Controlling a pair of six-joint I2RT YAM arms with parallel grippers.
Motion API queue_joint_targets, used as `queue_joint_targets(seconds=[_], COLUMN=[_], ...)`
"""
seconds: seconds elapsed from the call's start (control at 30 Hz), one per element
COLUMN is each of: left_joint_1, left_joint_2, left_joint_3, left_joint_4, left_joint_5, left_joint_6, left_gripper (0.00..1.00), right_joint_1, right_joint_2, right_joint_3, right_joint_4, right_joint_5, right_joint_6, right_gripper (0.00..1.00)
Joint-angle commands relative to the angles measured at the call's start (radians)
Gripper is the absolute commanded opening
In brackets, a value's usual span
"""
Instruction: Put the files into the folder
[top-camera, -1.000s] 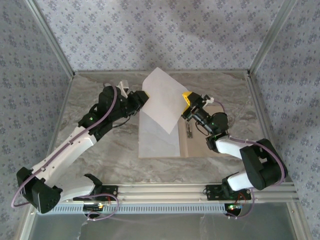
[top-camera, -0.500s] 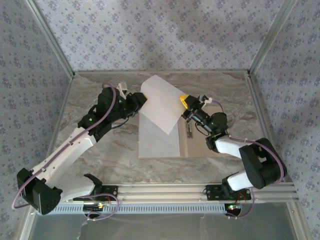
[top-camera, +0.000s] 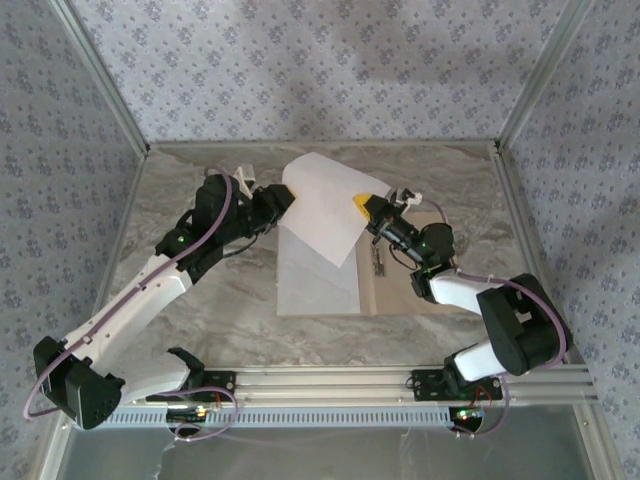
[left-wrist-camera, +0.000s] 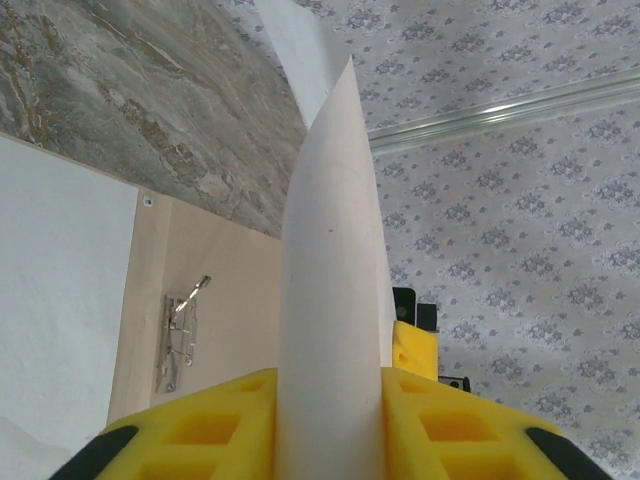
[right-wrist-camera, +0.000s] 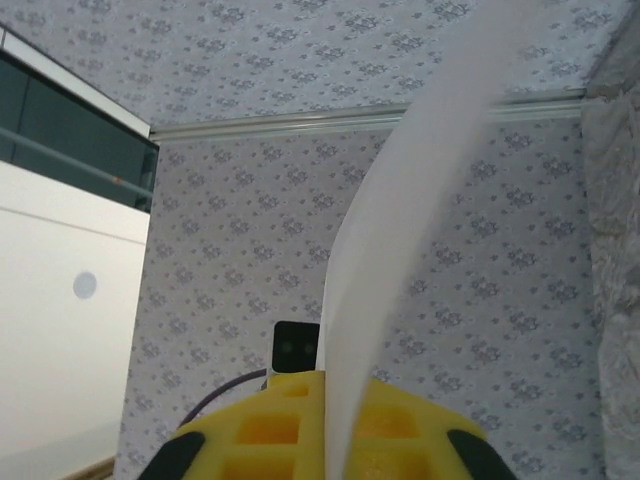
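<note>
file one (top-camera: 315, 285) lies on the folder (top-camera: 386, 295); your left hand (top-camera: 287, 198) and right hand (top-camera: 363, 204) both pinch file two (top-camera: 325, 205), not yet inside.

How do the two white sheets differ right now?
The lifted sheet is raised and bowed, gripped at opposite edges by the left gripper and the right gripper. The flat sheet lies untouched on the folder. The lifted sheet sits skewed, while the flat sheet is squared with the folder's edges. Both are plain white.
</note>
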Motion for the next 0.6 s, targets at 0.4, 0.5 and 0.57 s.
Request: queue_joint_targets(seconds=[0.4, 0.5, 0.57], left_joint_1=[0.067, 0.084, 0.089], left_joint_2=[0.0, 0.038, 0.049], left_joint_3=[0.071, 0.095, 0.074], left_joint_4=[-0.248, -0.335, -0.319], left_joint_5=[-0.049, -0.086, -0.088], left_joint_6=[0.168, 0.229, 0.234], left_gripper=[0.79, 0.79, 0.79], right_joint_1=[-0.096, -0.106, -0.115], right_joint_2=[0.088, 0.068, 0.033], right_joint_3=[0.045, 0.082, 0.114], right_joint_4=[-0.015, -0.111, -0.267], right_joint_5=[-0.236, -0.302, -0.359], right_joint_6=[-0.01, -0.045, -0.119], right_gripper=[0.0, 0.0, 0.0])
